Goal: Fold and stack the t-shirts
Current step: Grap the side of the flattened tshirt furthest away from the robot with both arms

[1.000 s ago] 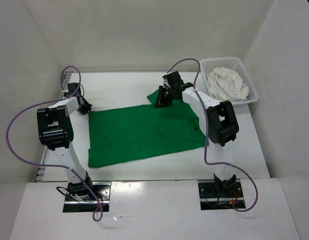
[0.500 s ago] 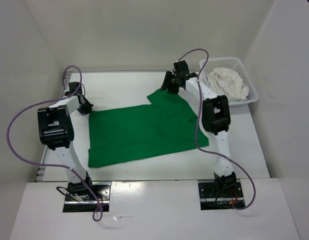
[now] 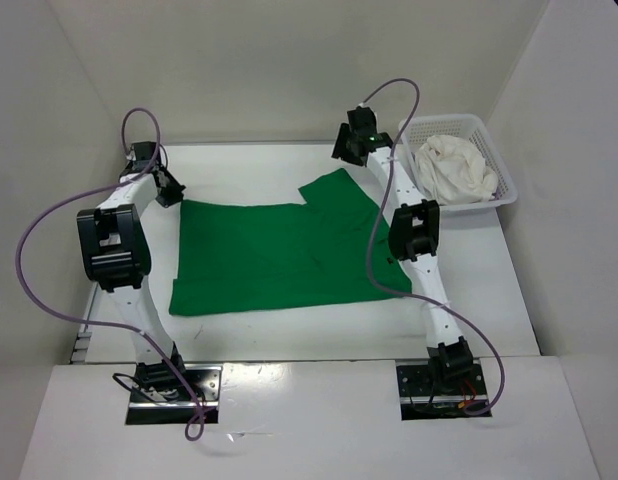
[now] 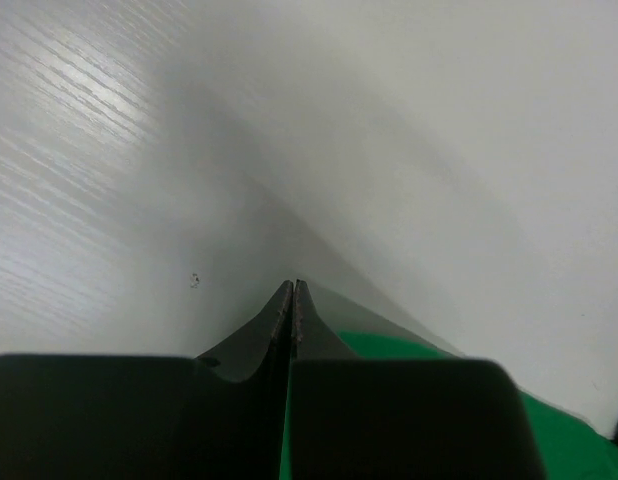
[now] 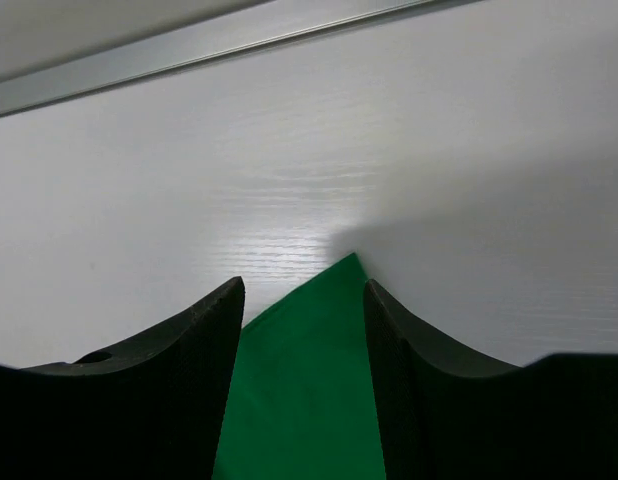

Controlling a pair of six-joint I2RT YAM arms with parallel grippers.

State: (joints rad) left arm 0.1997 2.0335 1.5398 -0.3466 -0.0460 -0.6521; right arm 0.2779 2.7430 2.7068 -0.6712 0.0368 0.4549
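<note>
A bright green t-shirt (image 3: 279, 255) lies spread flat on the white table (image 3: 239, 165). My left gripper (image 3: 172, 190) is at its far left corner, jaws pressed together. In the left wrist view the left gripper (image 4: 292, 287) has a sliver of the green t-shirt (image 4: 389, 345) between and beside its fingers. My right gripper (image 3: 347, 150) hangs open just beyond the far right sleeve. In the right wrist view the sleeve's pointed corner of the green t-shirt (image 5: 299, 400) lies loose below the right gripper (image 5: 304, 287). A white t-shirt (image 3: 454, 170) sits crumpled in the basket.
The white mesh basket (image 3: 459, 121) stands at the back right corner, close to my right arm. White walls enclose the table on three sides. A metal strip (image 5: 239, 45) runs along the table's far edge.
The right gripper opened, let the sleeve go and drew back toward the far wall. The left gripper shut and pulled the shirt's left corner farther back, so the shirt lies flatter.
</note>
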